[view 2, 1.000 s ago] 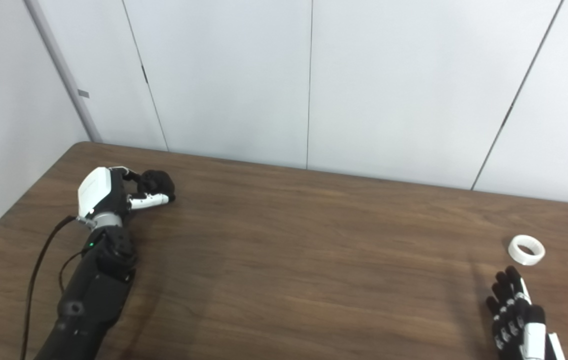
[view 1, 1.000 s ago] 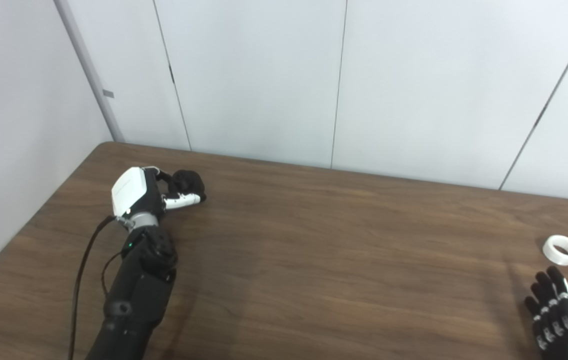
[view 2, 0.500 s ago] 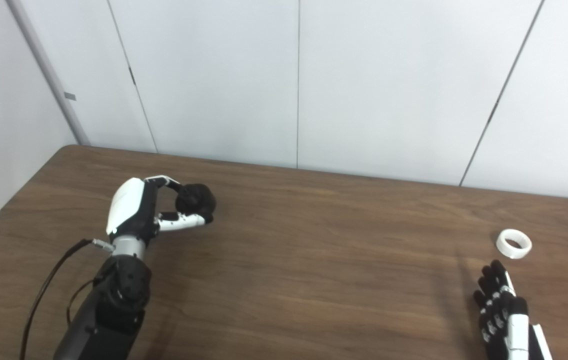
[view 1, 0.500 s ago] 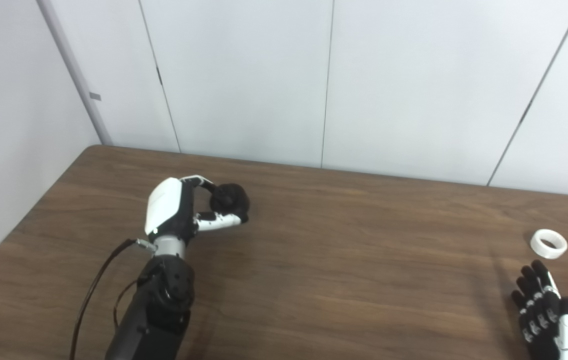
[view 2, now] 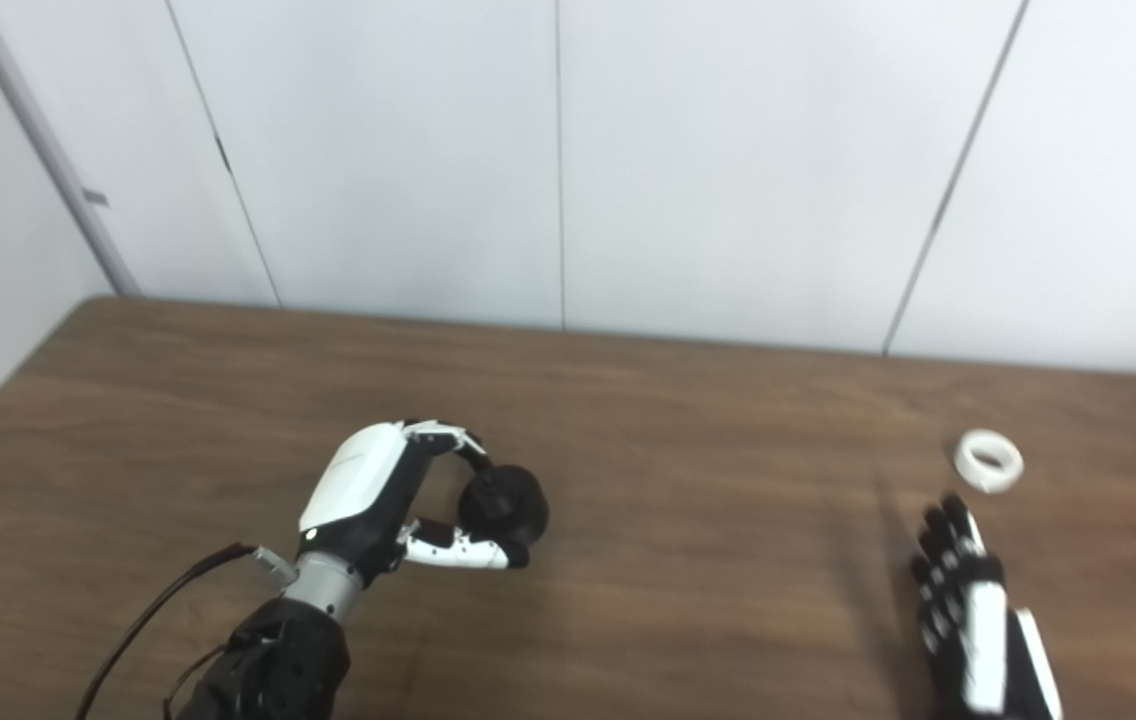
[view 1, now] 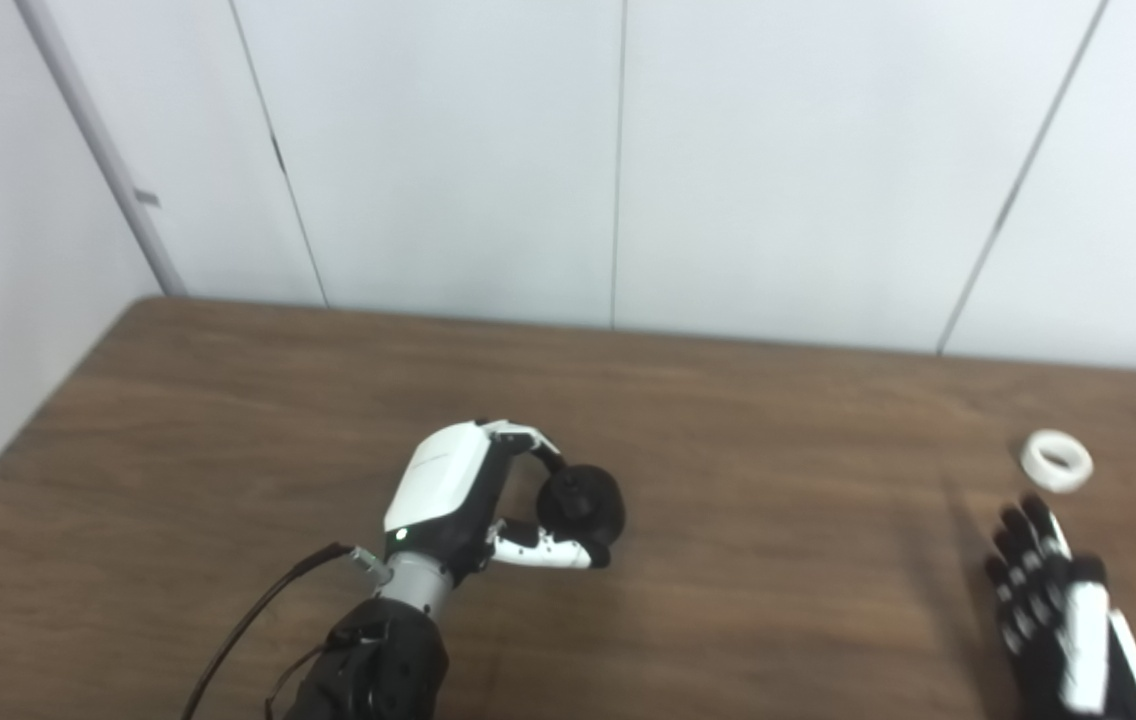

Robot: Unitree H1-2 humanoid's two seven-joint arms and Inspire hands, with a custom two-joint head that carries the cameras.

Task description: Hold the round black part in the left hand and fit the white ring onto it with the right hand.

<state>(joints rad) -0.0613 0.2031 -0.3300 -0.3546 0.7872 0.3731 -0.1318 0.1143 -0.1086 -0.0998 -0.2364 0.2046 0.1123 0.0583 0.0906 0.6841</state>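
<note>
Gripping the round black part [view 1: 583, 500] between fingers and thumb, the left hand [view 1: 468, 495] sits above the middle of the brown wood-grain table [view 1: 748, 600]. The right hand [view 1: 1053, 610] is empty, fingers spread flat, low at the right edge; the white ring [view 1: 1056, 460] lies on the table just beyond its fingertips, not touching. Plain white wall panels [view 1: 448, 150] with thin vertical seams back the table.

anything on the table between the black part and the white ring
Nothing. Between the black part in the left hand and the white ring there is only bare table; both views show it.
</note>
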